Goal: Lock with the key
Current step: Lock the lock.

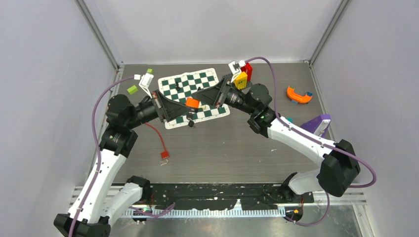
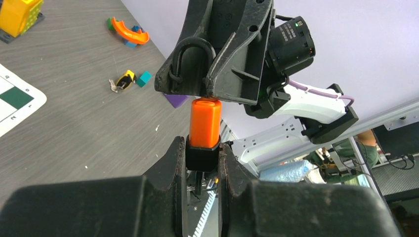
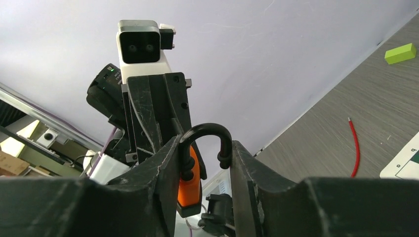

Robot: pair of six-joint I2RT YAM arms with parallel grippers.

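An orange padlock [image 1: 192,102] with a black base and a black shackle is held in the air over the chessboard mat, between both grippers. My left gripper [image 2: 203,153] is shut on the lock's black base [image 2: 202,157]; the orange body [image 2: 205,121] stands up out of it. My right gripper [image 3: 205,148] is shut across the shackle [image 3: 205,129], whose ends are both free, out of the orange body [image 3: 188,190]. A small dark piece, apparently the key [image 1: 190,124], hangs under the lock's base; it is partly hidden.
A green-and-white chessboard mat [image 1: 197,81] lies under the grippers. A red cable [image 1: 159,139] lies front left, green blocks [image 1: 132,89] back left. A yellow and red block tower [image 1: 242,76], an orange curved piece [image 1: 298,95] and a purple object [image 1: 316,123] are on the right.
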